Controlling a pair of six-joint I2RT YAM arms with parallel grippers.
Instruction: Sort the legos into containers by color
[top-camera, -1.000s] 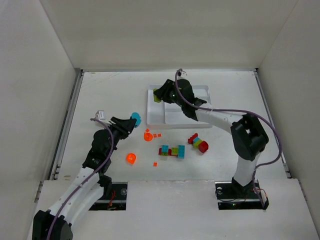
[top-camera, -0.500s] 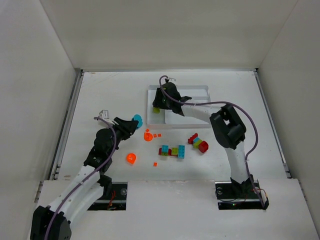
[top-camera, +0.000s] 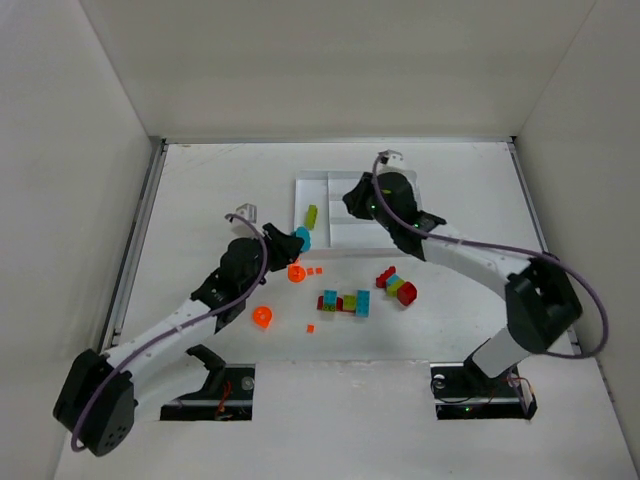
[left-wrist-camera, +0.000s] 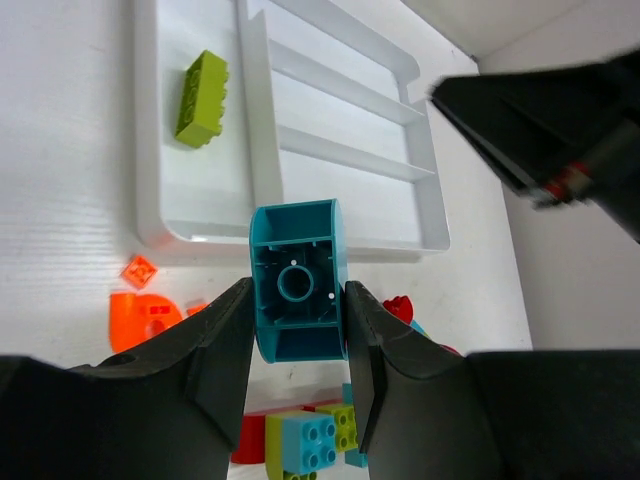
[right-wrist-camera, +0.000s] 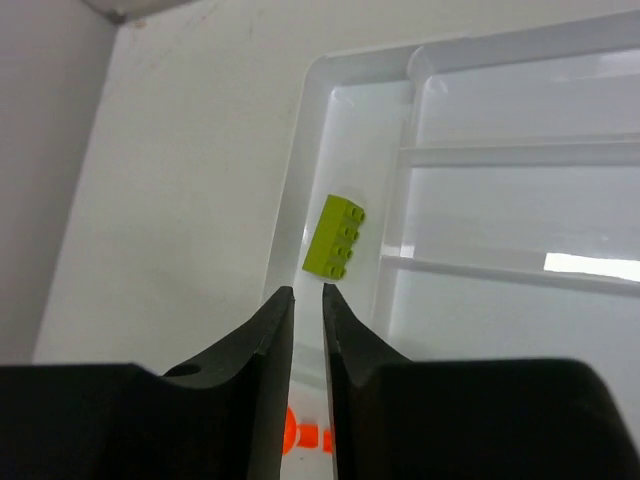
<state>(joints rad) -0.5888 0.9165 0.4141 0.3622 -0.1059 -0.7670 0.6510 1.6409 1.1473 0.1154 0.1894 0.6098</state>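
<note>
My left end effector (left-wrist-camera: 297, 300) grips a teal brick (left-wrist-camera: 297, 285) just short of the tray (left-wrist-camera: 350, 210); the right end effector (right-wrist-camera: 305, 295) hangs closed and empty. Next, I reckon: carry it over a bare long section and release.

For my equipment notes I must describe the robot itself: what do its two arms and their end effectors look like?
The left arm and the right arm have white tubular links and black joint housings. A thin purple cable runs loosely along each. The left end effector and the right end effector have smooth black fingers.
</note>
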